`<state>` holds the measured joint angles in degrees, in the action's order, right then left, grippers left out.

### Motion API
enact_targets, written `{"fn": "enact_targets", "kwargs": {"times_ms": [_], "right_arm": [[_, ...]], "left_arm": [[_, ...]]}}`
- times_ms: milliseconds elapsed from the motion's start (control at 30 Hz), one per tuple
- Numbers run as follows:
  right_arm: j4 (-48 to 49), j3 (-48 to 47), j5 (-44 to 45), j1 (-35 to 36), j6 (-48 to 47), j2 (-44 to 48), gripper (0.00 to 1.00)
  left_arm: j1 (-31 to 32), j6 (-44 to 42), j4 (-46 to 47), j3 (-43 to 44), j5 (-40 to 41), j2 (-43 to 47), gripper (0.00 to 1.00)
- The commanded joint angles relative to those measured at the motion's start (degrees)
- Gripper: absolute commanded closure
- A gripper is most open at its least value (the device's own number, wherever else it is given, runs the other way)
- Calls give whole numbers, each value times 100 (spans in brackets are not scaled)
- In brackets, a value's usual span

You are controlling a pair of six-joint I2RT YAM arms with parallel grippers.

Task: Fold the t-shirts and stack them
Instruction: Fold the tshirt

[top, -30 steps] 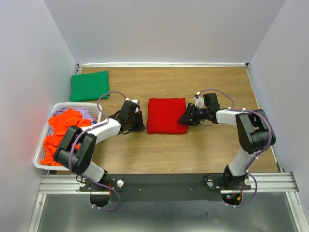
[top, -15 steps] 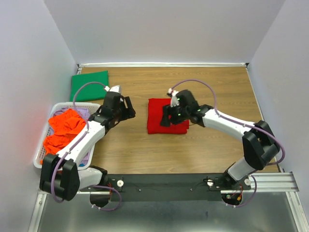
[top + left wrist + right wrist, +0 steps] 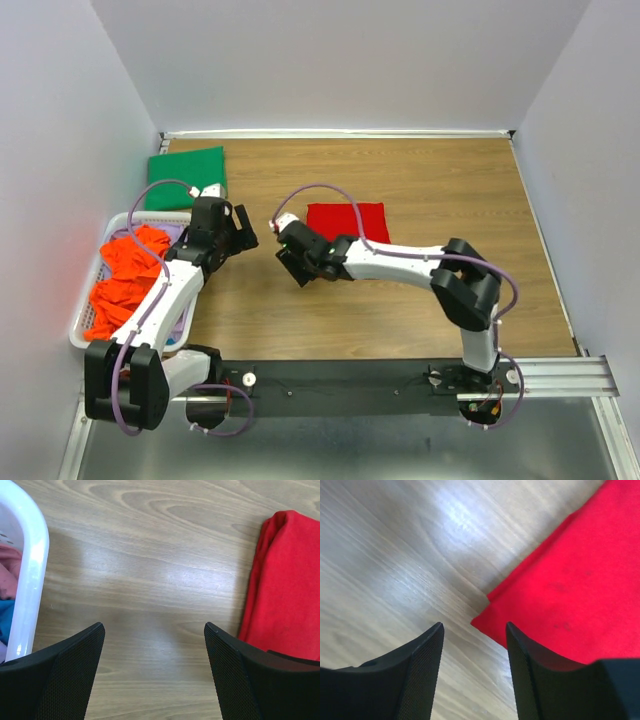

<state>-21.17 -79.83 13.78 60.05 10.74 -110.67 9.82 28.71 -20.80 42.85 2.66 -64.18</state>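
Our top external view looks down from above and behind the arm bases onto the whole wooden table (image 3: 380, 320). Our left wrist camera hangs close over the boards, facing down past the left gripper (image 3: 154, 630), with the white basket (image 3: 31, 570) at left and the folded red t-shirt (image 3: 285, 590) at right. Our right wrist camera, behind the right gripper (image 3: 474, 626), sits even nearer and tilted. All three views share that shirt's edge.

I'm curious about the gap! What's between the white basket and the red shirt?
In the top view, the left gripper and the right gripper are there, both open, over bare wooden table.
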Motion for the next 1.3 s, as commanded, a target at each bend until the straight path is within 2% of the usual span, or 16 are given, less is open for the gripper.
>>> {"fn": "enact_targets", "kwargs": {"times_ms": [0, 333, 433, 467, 500, 533, 600, 833, 967, 1167, 1267], "right_arm": [[-502, -427, 977, 296, -441, -647, 42], [-757, -560, 1812, 499, -486, -1308, 55], [-783, -463, 1891, 499, -433, -1273, 67], [-784, -411, 1900, 499, -415, -1203, 79], [-775, -410, 1900, 499, -415, -1167, 79], [-775, -376, 1892, 499, -389, -1141, 88], [-775, -358, 1839, 499, -363, -1088, 98], [-459, -200, 1435, 394, -64, -465, 99], [-20, 230, 1014, 200, 191, 97, 99], [262, 653, 697, -90, 428, 564, 99], [438, 846, 512, -187, 516, 740, 99]], "left_arm": [[-86, -164, -3, -66, -177, 116, 12], [-104, -278, 111, -22, -441, 55, 14], [-104, -313, 181, -14, -599, -32, 15], [-104, -287, 216, 4, -730, -129, 15], [-104, -287, 216, 4, -731, -130, 15], [-104, -252, 251, 13, -801, -190, 15], [-104, -217, 322, 21, -880, -243, 15], [-42, 108, 620, 101, -1399, -700, 15], [247, 407, 1015, 171, -1750, -1087, 15], [643, 934, 1455, 338, -1856, -1675, 15], [749, 1321, 2033, 277, -2224, -1869, 14]]}}
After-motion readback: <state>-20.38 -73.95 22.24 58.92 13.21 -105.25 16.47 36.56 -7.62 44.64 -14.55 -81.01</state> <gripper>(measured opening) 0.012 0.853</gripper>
